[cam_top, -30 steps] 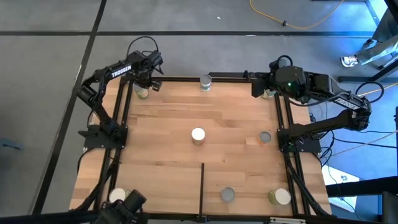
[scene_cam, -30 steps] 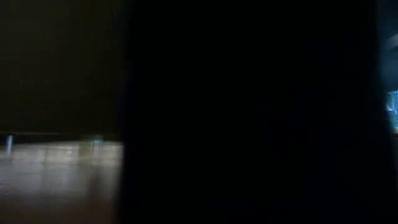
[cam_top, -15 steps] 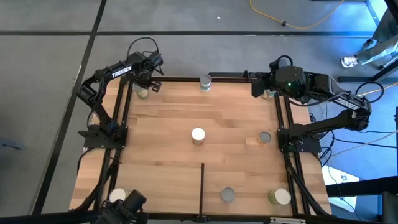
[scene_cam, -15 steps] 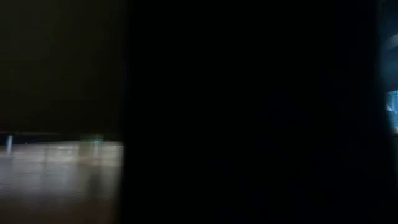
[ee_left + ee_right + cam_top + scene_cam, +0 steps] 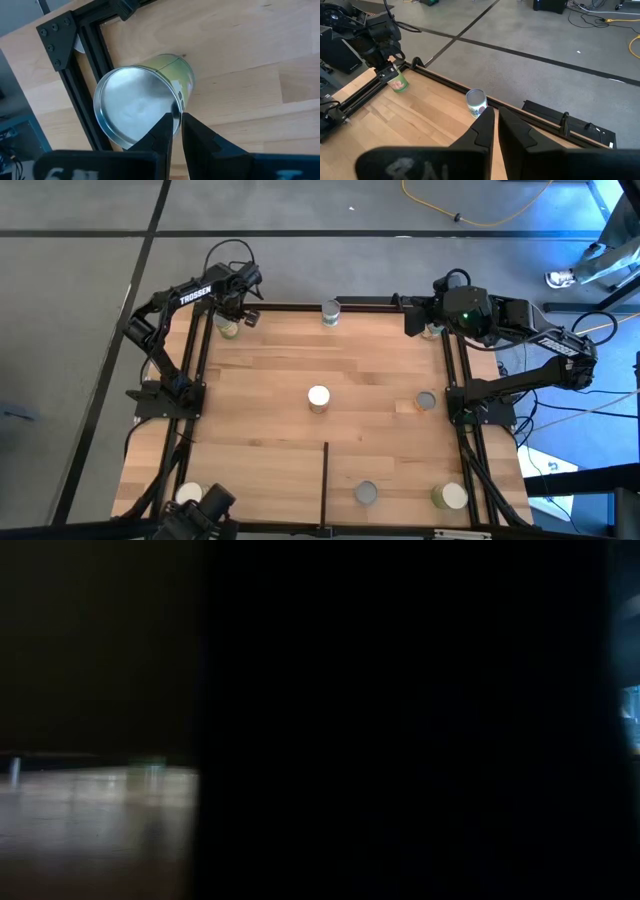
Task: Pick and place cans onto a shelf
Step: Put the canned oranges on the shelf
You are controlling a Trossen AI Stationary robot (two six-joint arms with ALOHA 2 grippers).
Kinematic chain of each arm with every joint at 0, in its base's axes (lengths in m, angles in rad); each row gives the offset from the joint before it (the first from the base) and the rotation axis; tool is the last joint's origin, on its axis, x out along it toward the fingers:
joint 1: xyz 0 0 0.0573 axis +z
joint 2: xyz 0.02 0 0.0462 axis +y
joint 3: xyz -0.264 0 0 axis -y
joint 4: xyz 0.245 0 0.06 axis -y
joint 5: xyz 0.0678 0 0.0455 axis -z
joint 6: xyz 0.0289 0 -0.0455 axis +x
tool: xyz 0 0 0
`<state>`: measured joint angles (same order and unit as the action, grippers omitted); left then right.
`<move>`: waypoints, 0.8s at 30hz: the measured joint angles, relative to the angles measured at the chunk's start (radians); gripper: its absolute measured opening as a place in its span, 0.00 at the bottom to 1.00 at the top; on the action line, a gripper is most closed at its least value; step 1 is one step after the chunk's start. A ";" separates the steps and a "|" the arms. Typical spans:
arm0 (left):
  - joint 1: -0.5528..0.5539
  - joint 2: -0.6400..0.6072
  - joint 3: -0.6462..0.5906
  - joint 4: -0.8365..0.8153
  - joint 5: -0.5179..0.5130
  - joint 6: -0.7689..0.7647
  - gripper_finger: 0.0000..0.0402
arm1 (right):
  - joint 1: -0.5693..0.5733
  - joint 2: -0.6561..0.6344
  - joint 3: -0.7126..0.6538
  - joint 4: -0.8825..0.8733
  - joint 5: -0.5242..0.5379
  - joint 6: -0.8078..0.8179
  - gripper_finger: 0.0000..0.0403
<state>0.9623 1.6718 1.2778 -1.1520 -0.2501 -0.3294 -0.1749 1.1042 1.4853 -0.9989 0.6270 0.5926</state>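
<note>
Can (image 5: pixel 142 107) just beyond left fingers (image 5: pixel 161 135), touching

Yellow cable (image 5: pixel 480 215) on grey floor (image 5: pixel 80 270), far side.

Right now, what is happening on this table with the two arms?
The robot is working with cans on a wooden table. The left gripper sits at the far left corner, its narrow fingers over the rim of a green can. The right gripper waits at the far right corner, fingers nearly together. Other cans, like the white-topped can, stand scattered.
</note>
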 joint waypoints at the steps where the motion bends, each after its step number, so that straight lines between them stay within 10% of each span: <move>1: 0.000 0.000 0.000 0.000 0.001 0.000 0.08 | 0.000 0.000 0.000 0.000 0.000 0.000 0.07; 24: 0.000 0.070 0.042 -0.060 0.002 0.109 0.00 | 0.000 0.000 0.000 0.000 0.001 -0.003 0.07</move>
<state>0.9618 1.7416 1.3193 -1.2121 -0.2484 -0.2204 -0.1745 1.1042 1.4853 -0.9985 0.6281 0.5896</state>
